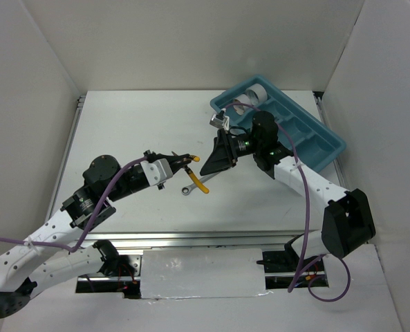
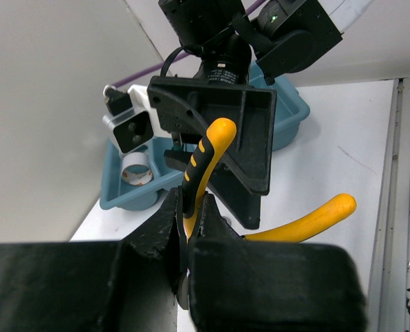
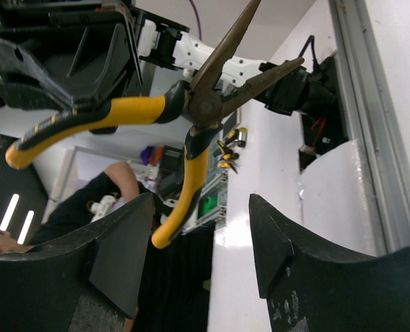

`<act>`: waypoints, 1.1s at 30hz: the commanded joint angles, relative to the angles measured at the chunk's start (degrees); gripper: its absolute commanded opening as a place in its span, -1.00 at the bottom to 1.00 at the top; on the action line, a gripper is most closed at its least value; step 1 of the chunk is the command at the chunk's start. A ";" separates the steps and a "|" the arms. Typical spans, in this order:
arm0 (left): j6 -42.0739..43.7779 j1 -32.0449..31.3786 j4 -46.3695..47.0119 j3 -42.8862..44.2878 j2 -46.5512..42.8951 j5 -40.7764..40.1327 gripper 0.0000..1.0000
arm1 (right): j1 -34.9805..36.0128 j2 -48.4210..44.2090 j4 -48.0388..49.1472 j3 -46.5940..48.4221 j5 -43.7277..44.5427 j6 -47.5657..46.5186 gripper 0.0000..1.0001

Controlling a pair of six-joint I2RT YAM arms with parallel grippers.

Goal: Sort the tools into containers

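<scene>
My left hand (image 2: 189, 198) is clamping one yellow handle of the pliers (image 3: 201, 107), holding them off the tabletop (image 1: 135, 131) just ahead of it. My right hand (image 3: 201, 200) is gaping open close in front of them, the other handle showing between its fingers (image 3: 308, 277), untouched.

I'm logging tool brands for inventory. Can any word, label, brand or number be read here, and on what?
No text can be read.
The yellow-handled pliers: only black stripes, no lettering.
The white tape roll in the teal-blue plastic tray: brownish marks inside its core, too blurred to read.
</scene>
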 commanded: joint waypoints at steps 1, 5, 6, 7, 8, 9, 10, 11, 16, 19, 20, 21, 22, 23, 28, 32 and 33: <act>3.60 -1.68 6.10 1.13 0.21 -3.18 -1.00 | 1.10 0.47 9.03 -0.14 1.32 7.98 0.29; 5.36 -2.21 6.89 0.60 0.48 -4.41 -1.00 | 3.29 1.00 9.93 0.55 0.27 8.52 0.26; 6.14 -2.39 6.90 0.60 0.48 -4.50 -1.00 | 3.73 0.74 9.15 0.73 0.00 7.30 0.26; 6.15 -2.39 7.07 0.52 0.56 -4.68 -1.00 | 4.26 0.65 8.10 1.08 -0.44 6.16 0.25; 6.24 -2.47 7.42 0.43 0.48 -4.85 -1.00 | 4.96 0.39 6.87 1.52 -0.53 4.76 0.24; 6.41 -2.56 7.68 0.34 0.48 -4.94 -1.00 | 5.14 0.21 3.98 1.70 -0.53 2.13 0.24; 6.50 -2.65 7.86 0.25 0.56 -5.03 -1.00 | 5.32 0.13 2.91 1.70 -0.44 1.06 0.20; 6.68 -2.65 7.95 0.25 0.56 -5.38 -1.00 | 5.23 -0.05 2.29 1.18 -0.18 0.35 0.18; 8.00 -2.74 9.18 0.43 0.65 -5.47 -1.00 | 5.23 -0.14 2.73 0.55 0.09 -0.18 0.05; 8.26 -2.74 8.92 0.69 0.74 -5.82 -1.00 | 5.41 0.30 1.76 1.52 0.09 -0.71 -0.16; 8.09 -2.74 9.09 0.78 0.65 -5.91 -1.00 | 5.32 0.30 1.76 1.53 0.26 -0.62 -0.23; 8.00 -2.74 9.18 0.52 0.48 -5.91 -1.00 | 5.41 0.39 1.67 1.61 0.61 -0.71 -0.42; 7.91 -2.74 9.18 0.43 0.48 -5.82 -1.00 | 5.32 0.48 1.06 1.87 0.88 -1.23 -0.54; 7.91 -2.83 9.18 0.34 0.39 -5.65 -0.99 | 5.14 0.48 0.10 2.14 1.14 -1.41 -0.75; 7.64 -2.74 8.83 -0.10 -0.31 -5.91 0.18 | 4.62 -0.31 -0.61 3.19 2.55 -1.85 -1.00; 9.40 -2.91 8.66 -1.07 -1.54 -4.51 0.96 | 3.47 -1.80 -3.33 4.07 2.81 -4.13 -1.00; 9.58 -2.83 7.52 -0.98 -1.54 -4.33 0.99 | 2.78 -2.07 -4.21 4.25 2.81 -6.14 -1.00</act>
